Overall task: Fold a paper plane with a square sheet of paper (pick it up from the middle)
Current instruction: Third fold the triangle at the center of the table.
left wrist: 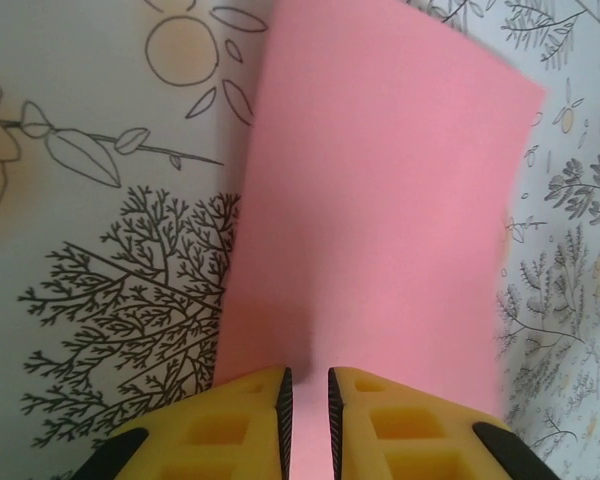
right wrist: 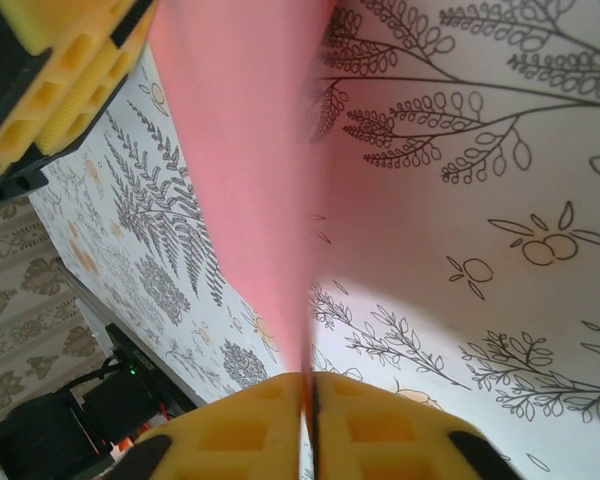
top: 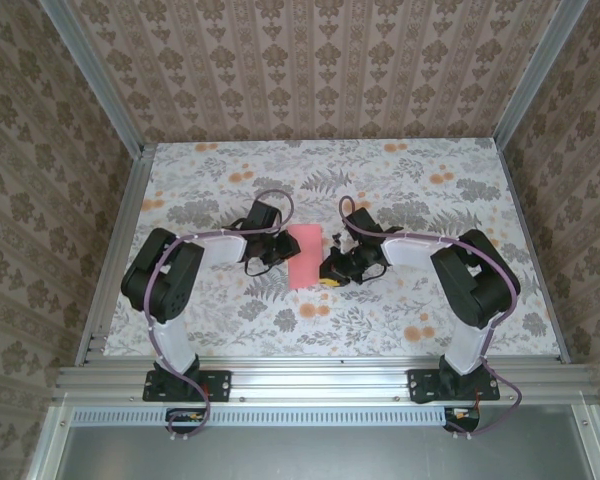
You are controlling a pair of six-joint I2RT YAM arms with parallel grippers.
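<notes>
The pink-red square sheet of paper [top: 305, 258] sits at the table's middle between both grippers. My right gripper [top: 330, 268] is shut on its right edge. In the right wrist view the sheet [right wrist: 250, 170] rises edge-on from between the closed yellow pads of that gripper [right wrist: 308, 400], lifted and tilted off the table. My left gripper [top: 276, 252] is at the sheet's left edge. In the left wrist view its jaws [left wrist: 309, 400] stand a narrow gap apart over the sheet [left wrist: 380, 200], with pink showing through the gap. Its yellow fingers [right wrist: 60, 70] also show beyond the sheet.
The floral tablecloth [top: 400, 320] covers the table. Patterned walls with aluminium posts [top: 120, 110] close in the left, right and back. A metal rail [top: 310, 380] runs along the near edge, where both arm bases are bolted.
</notes>
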